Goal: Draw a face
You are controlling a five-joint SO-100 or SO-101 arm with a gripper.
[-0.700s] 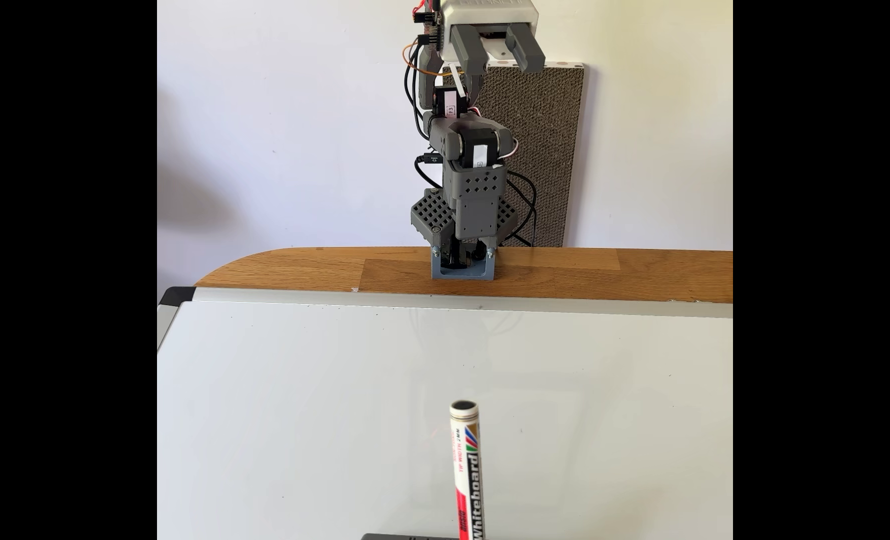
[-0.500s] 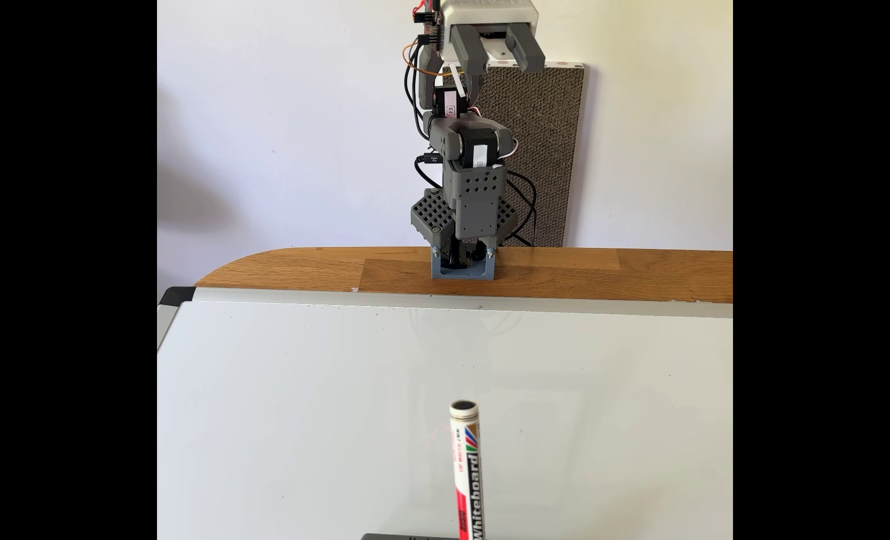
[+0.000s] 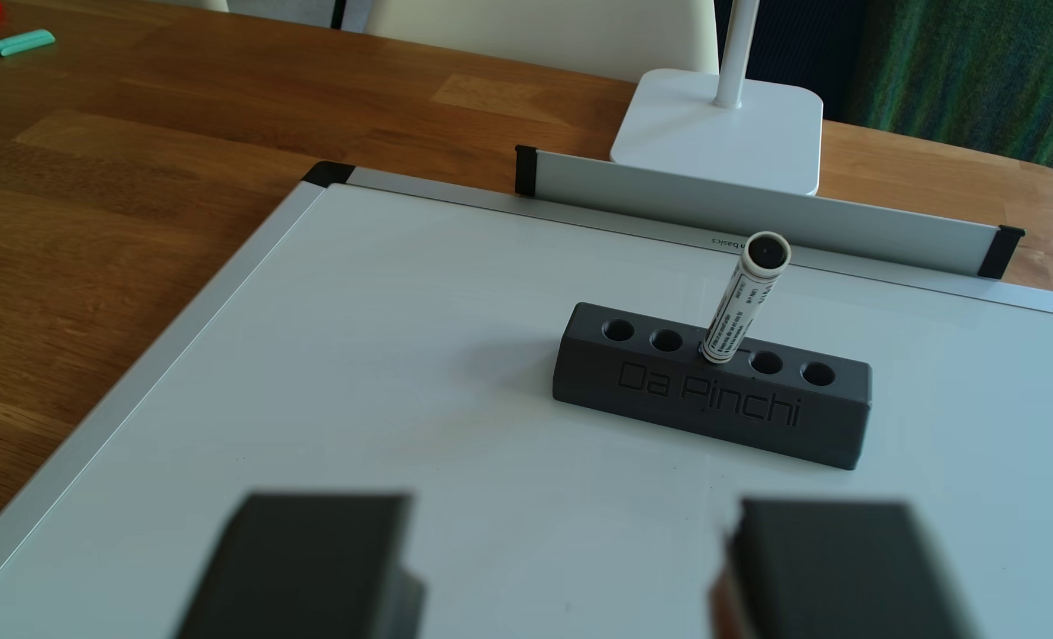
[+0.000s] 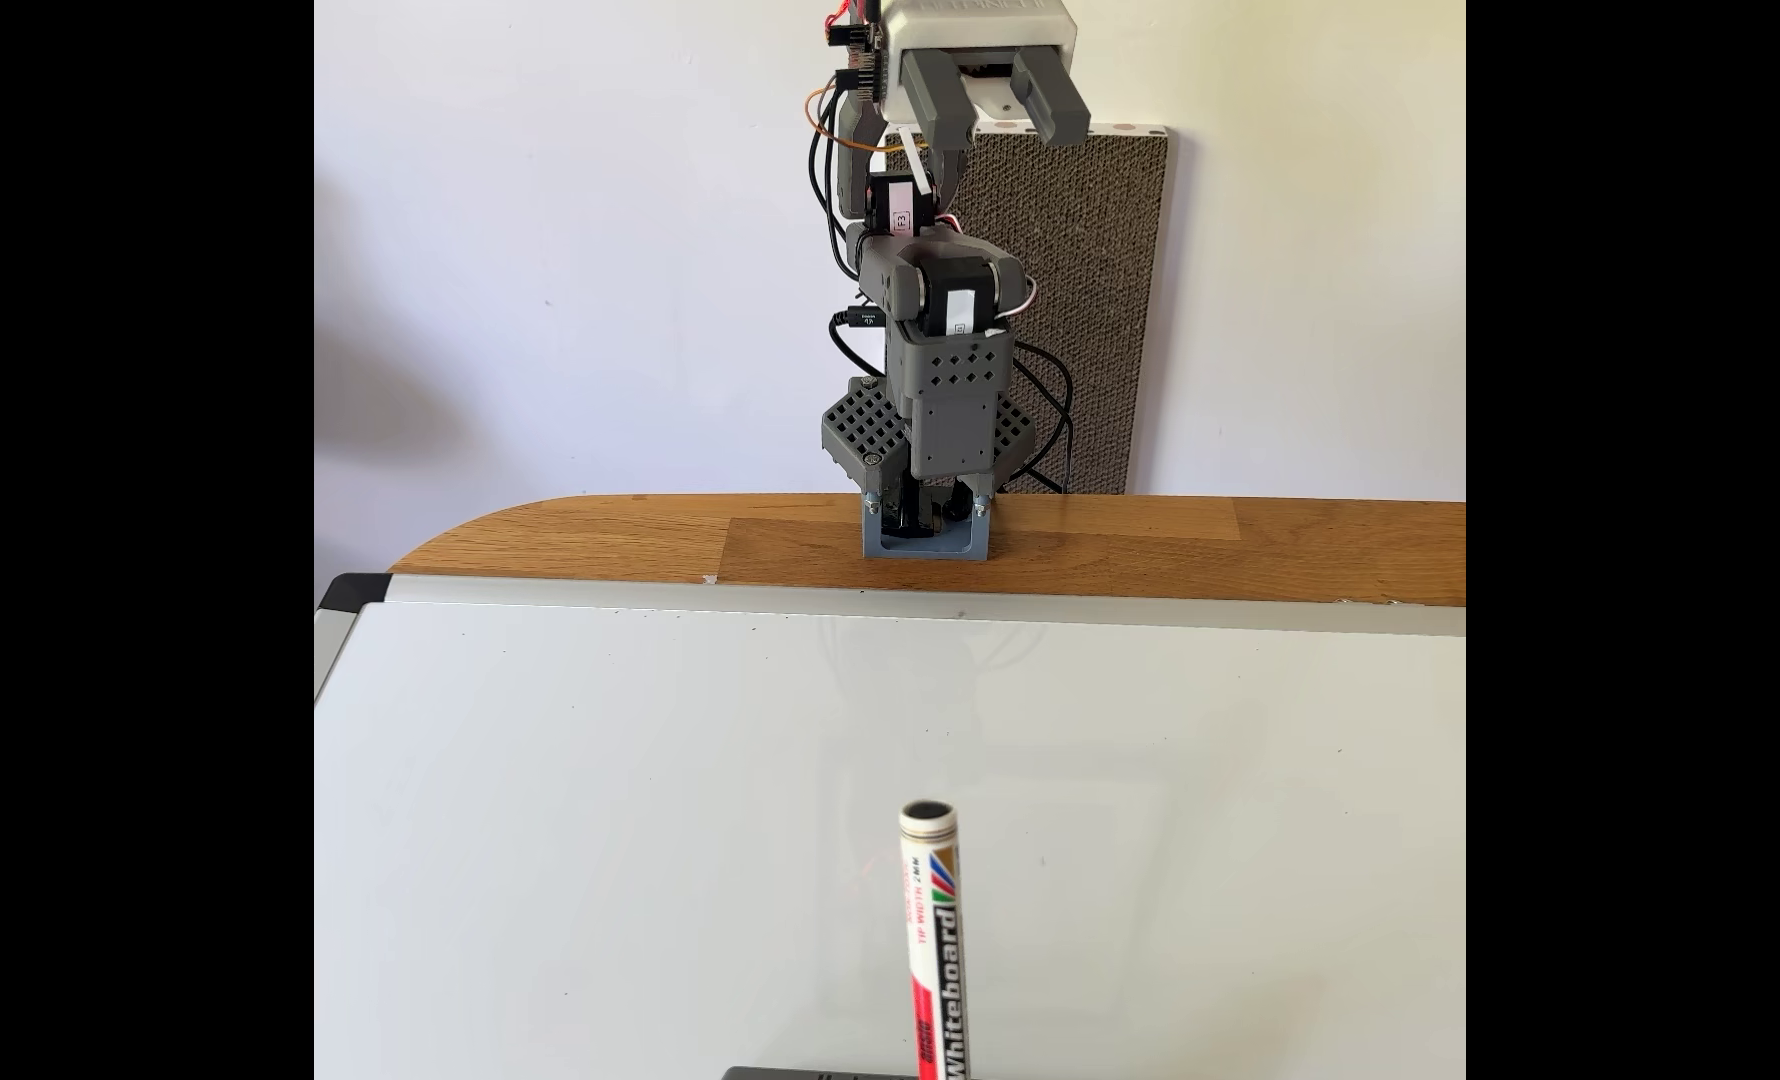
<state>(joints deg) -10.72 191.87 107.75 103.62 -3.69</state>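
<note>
Judging from the unmarked whiteboard (image 3: pixel 389 344), nothing has been drawn: the one gripper (image 3: pixel 564 571), jaws spread and empty, is raised above the board's near edge, and one marker (image 3: pixel 739 301) is stood in the middle of five holes of one holder (image 3: pixel 708 399) by the far edge.

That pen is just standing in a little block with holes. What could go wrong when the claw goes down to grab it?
1. The marker leans in the holder rather than standing straight, so the open gripper, now raised high near the arm's base, might close off-centre and knock it.
2. The holder seems to sit loose on the slick whiteboard; a sideways bump could slide or tip it.
3. A crooked grip might later press the tip unevenly against the board.
</note>
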